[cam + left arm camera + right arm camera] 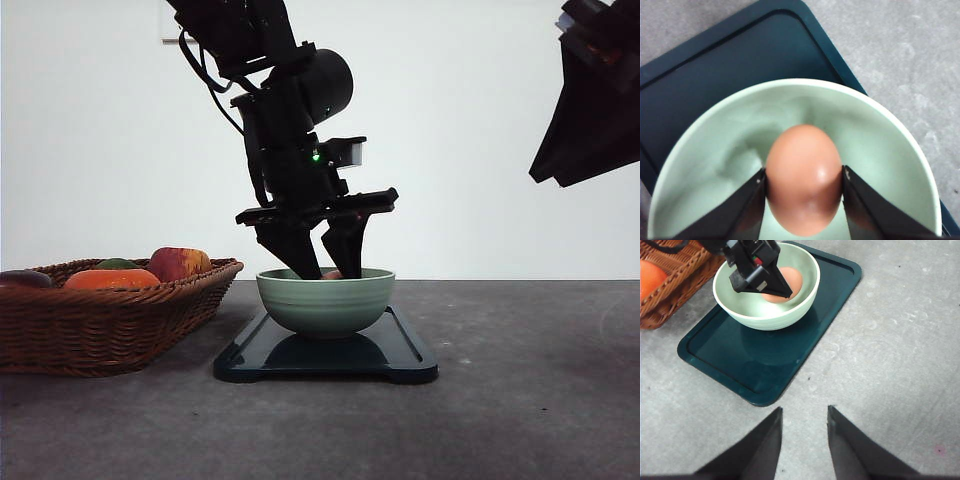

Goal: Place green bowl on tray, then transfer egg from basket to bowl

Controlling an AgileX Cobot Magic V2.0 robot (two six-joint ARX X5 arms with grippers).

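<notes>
Egg (804, 180) pinched by left pincer (325, 262) inside green bowl (325, 301) on tray (410, 352); right pincer (804, 432) spread.

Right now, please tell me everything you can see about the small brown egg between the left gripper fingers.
The small smooth brown-tan oval egg has an even, unmarked shell with a soft highlight on its side. It sits inside the pale sage-green round ceramic bowl, which stands on the dark blue-black rectangular tray. The left gripper holds it: one black finger presses each side. Whether its underside touches the bowl's floor cannot be told. In the front view just a sliver shows above the rim.
</notes>
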